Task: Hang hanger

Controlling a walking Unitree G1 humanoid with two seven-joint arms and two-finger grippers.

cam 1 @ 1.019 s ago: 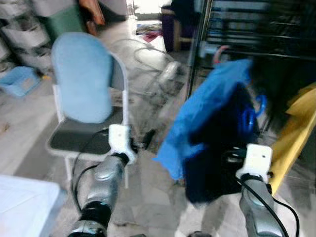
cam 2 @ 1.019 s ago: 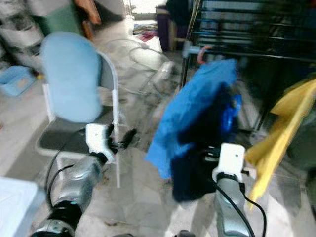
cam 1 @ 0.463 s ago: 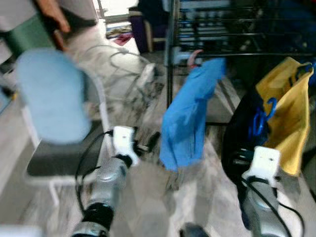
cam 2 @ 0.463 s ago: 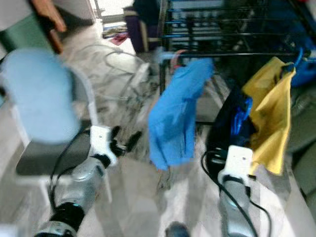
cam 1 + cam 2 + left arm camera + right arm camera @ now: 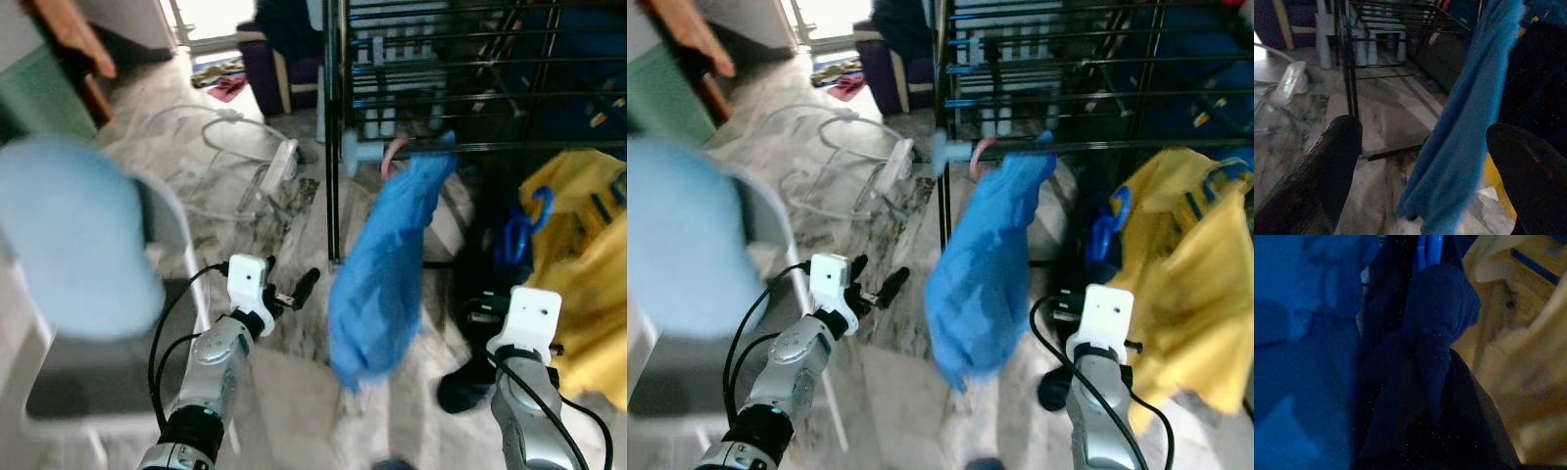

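A blue hanger (image 5: 516, 235) carrying a dark garment (image 5: 478, 274) hangs in front of my right gripper (image 5: 490, 311), which is shut on it; the cloth hides the fingers. In the right wrist view the blue hanger's hook (image 5: 1427, 252) rises above the dark garment (image 5: 1435, 333). The black drying rack (image 5: 441, 147) stands just ahead. A blue garment (image 5: 387, 264) hangs from its bar by a pink hook (image 5: 392, 157), and a yellow garment (image 5: 578, 255) hangs to the right. My left gripper (image 5: 294, 289) is open and holds nothing, left of the blue garment.
A chair with a light blue padded back (image 5: 69, 245) stands close at my left. White cables and a power strip (image 5: 279, 162) lie on the marble floor beside the rack's left post (image 5: 331, 147). Dark furniture (image 5: 279, 59) stands further back.
The whole view has shifted: the rack now stands nearer and more central, the chair further left. The dark garment has stayed with my right gripper. The left gripper has moved and turned a little.
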